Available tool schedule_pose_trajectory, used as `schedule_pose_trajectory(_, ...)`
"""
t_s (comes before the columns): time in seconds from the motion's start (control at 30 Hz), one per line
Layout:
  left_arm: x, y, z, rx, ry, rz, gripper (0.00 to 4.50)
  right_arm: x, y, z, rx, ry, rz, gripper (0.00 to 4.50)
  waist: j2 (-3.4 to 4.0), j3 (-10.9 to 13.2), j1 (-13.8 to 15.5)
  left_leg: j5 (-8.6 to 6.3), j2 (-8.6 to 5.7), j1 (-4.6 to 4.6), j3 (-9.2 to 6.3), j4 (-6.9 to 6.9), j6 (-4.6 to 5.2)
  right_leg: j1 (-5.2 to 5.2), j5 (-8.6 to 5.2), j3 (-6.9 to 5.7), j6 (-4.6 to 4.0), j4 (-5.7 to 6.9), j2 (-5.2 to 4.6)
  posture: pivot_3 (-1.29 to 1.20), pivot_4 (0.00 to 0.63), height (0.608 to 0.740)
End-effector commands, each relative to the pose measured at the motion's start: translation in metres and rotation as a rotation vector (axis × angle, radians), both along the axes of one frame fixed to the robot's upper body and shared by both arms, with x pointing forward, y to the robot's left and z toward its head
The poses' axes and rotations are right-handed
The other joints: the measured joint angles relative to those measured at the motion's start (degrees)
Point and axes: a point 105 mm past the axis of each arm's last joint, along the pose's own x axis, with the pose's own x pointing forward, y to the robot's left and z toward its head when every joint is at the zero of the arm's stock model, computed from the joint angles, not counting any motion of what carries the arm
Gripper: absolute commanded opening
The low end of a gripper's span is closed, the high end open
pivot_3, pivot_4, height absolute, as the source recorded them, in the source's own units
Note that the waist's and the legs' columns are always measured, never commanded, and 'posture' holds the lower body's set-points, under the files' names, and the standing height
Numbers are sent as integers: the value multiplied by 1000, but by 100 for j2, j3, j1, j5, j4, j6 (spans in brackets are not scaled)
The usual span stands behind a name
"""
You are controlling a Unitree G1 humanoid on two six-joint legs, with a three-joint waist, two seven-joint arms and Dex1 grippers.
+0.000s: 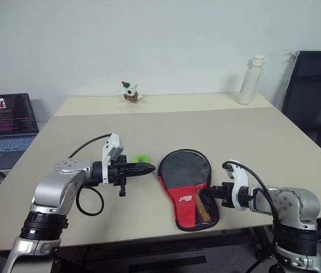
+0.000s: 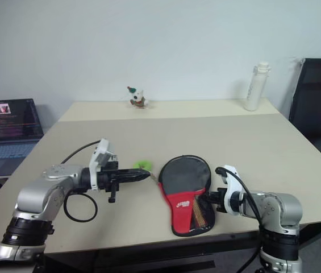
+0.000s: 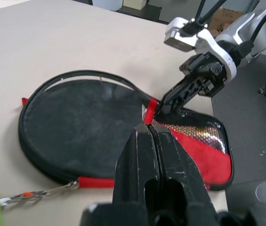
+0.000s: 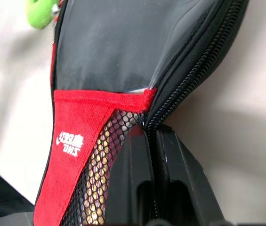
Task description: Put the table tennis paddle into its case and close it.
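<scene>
Overhead, from the left eye view, the left gripper (image 1: pixel 147 168) reaches in level from the robot's left, its forearm bent across the front of the table (image 1: pixel 149 122), fingers pressed together and holding nothing. Its tips point at the round end of the case (image 1: pixel 186 187), just beside its rim. The case lies flat near the table's front edge, black top and red lower part. The right gripper (image 1: pixel 207 193) comes in from the robot's right, angled slightly downward, its tips at the case's mesh pocket side. A small green object (image 1: pixel 141 158) lies behind the left gripper. A white bottle (image 1: pixel 250 79) and a little figurine (image 1: pixel 129 92) stand at the far edge; a laptop (image 1: pixel 4 122) sits off to the robot's left, its screen text too small to read.

From the left wrist view, the two black fingers (image 3: pixel 135 160) meet with no gap above the case. The zip around the round end looks closed, though I cannot be sure along the whole seam. The right gripper's tips touch the case where red band meets mesh.

From the right wrist view, the fingers (image 4: pixel 135 165) are closed together right at the zip line. White writing on the red fabric (image 4: pixel 69 141) reads "DHS" beneath some characters. The table tennis paddle cannot be made out; something light shows through the mesh.
</scene>
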Motion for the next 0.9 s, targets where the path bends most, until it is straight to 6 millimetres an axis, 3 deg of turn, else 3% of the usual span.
schedule_pose_trajectory(0.03, -3, -4, 10, 10, -48, -22, 0, 2, 1, 11, 4, -33, 13, 22, 0, 0, 0, 0, 0, 0, 0, 0, 0, 0, 0, 0, 0, 0, 0, 0, 150, 740)
schedule_pose_trajectory(0.2, -3, -5, 9, 11, -52, -25, 0, 2, 8, 12, 34, -35, 9, 22, 0, 0, -1, 0, 0, 0, 1, 0, 0, 0, 0, 1, 0, 0, 0, 0, 150, 740)
schedule_pose_trajectory(0.3, -3, -5, 9, 13, -50, -24, 0, 0, 11, 12, 58, -40, 2, 714, 0, 0, -5, 0, 1, 1, 1, 0, 0, -1, 0, 1, 0, 1, 1, 0, 150, 740)
schedule_pose_trajectory(0.5, -3, -4, 7, 11, -47, -17, 0, -17, 11, 17, 52, -89, 60, 2843, 0, 0, -1, -1, 1, -1, 1, -2, 1, 0, 0, 1, 0, -2, 1, 0, 150, 740)
schedule_pose_trajectory(0.67, 3, 2, 6, 3, -55, 36, 0, -39, -5, 37, -193, -228, 233, 4415, 1, 4, 1, -1, -3, -2, 7, -3, 1, 0, 0, 5, 1, -10, -5, 0, 150, 740)
schedule_pose_trajectory(0.73, 6, 5, 6, -5, -54, 69, 0, -40, -5, 55, -241, -336, 310, 4467, 0, 5, -6, -1, -2, 1, 8, -3, 2, 0, -1, 6, 0, -9, -4, 0, 150, 740)
schedule_pose_trajectory(0.83, 14, 10, 7, -23, -51, 129, 0, -31, 8, 82, -167, -469, 354, 4467, -3, 7, -42, -2, 4, 9, 8, -5, 4, 3, -1, 5, 0, -10, 4, 0, 150, 740)
schedule_pose_trajectory(0.9, 20, 13, 5, -24, -45, 171, 0, -21, 20, 88, -126, -515, 360, 4467, -6, 7, -46, -2, 6, 10, 7, -5, 4, 2, -1, 6, 0, -7, 7, 0, 150, 740)
